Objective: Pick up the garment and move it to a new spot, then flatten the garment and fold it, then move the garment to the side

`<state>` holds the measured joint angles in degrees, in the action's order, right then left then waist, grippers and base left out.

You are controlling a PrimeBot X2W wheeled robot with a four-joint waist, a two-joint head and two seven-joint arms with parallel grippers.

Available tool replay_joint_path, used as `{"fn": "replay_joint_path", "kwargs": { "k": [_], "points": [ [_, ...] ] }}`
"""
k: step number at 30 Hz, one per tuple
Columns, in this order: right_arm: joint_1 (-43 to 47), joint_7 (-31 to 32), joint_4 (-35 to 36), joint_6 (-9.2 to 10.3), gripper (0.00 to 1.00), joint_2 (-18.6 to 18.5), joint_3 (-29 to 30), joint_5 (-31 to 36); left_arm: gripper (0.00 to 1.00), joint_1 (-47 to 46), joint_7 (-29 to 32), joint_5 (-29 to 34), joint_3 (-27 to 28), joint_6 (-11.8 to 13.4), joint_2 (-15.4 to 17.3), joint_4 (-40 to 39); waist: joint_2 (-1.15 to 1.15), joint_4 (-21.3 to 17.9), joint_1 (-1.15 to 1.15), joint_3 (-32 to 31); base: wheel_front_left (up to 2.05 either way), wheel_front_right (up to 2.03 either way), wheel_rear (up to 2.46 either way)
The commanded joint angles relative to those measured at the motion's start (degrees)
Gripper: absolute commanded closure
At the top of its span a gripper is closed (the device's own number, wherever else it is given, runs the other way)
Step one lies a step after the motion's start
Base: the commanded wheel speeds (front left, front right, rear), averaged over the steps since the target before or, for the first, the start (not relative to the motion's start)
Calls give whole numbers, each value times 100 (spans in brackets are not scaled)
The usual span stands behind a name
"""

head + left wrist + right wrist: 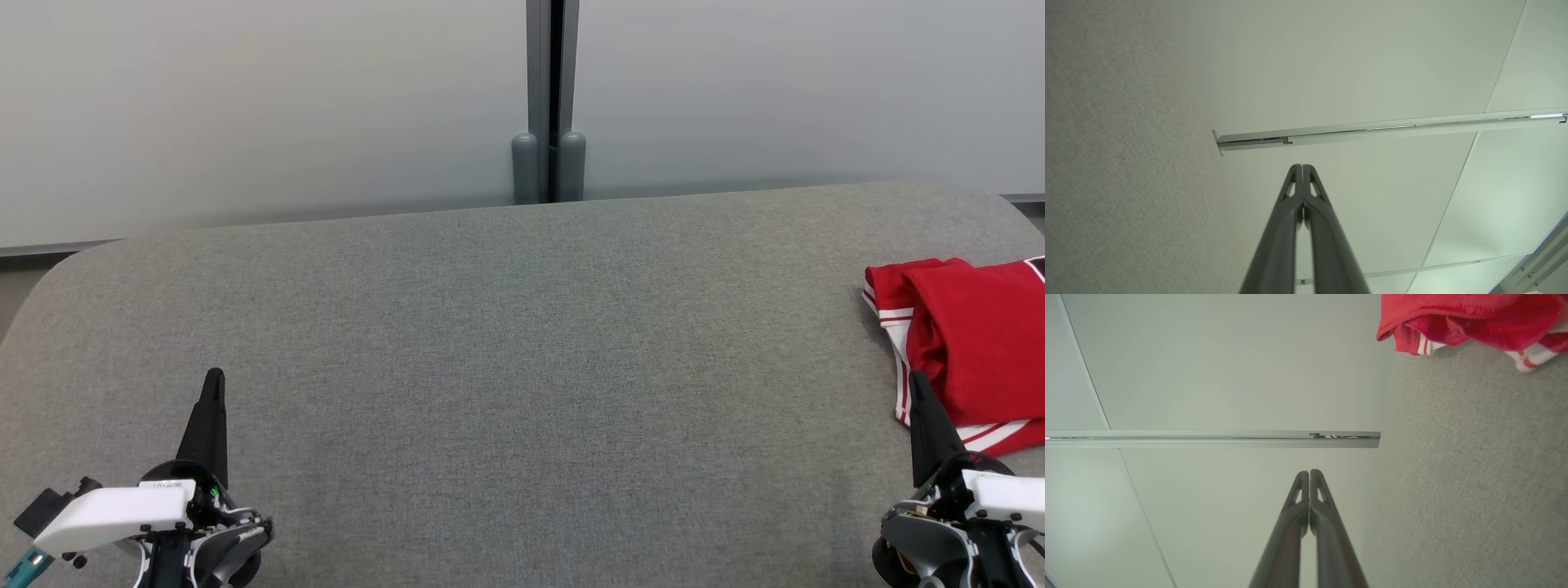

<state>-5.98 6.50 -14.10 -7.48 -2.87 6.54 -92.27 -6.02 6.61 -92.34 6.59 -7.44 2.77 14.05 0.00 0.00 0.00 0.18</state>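
The garment, red with white stripes along its edges, lies in a compact, layered bundle at the far-right end of the gray fabric-covered table. Its right part is cut off by the edge of the head view. The right gripper stands at the near right with its two dark fingers pressed together and nothing between them. Its tip overlaps the garment's near-left edge in the head view, but it is not in contact with the cloth. In the right wrist view the closed fingers point toward the pale wall, with the garment resting on the table off to one side. The left gripper stands at the near left, well apart from the garment, fingers likewise pressed together and empty. Beyond the table's far edge, a dark vertical post divides the wall at its middle.
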Motion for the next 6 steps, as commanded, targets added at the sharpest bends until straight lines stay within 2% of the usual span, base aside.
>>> {"fn": "replay_joint_path", "kwargs": {
  "k": [1, 6],
  "points": [
    [-62, 9, -9, -2, 100, -1, 8, -22, 100, -50, 14, -5, 26, -26, 11, 4, 0, 0, 0, 0, 0, 0, 0],
    [-62, 10, -9, -2, 100, -1, 7, -21, 100, -50, 14, -5, 26, -26, 11, 4, 0, 0, 0, 0, 0, 0, 0]
  ]
}}
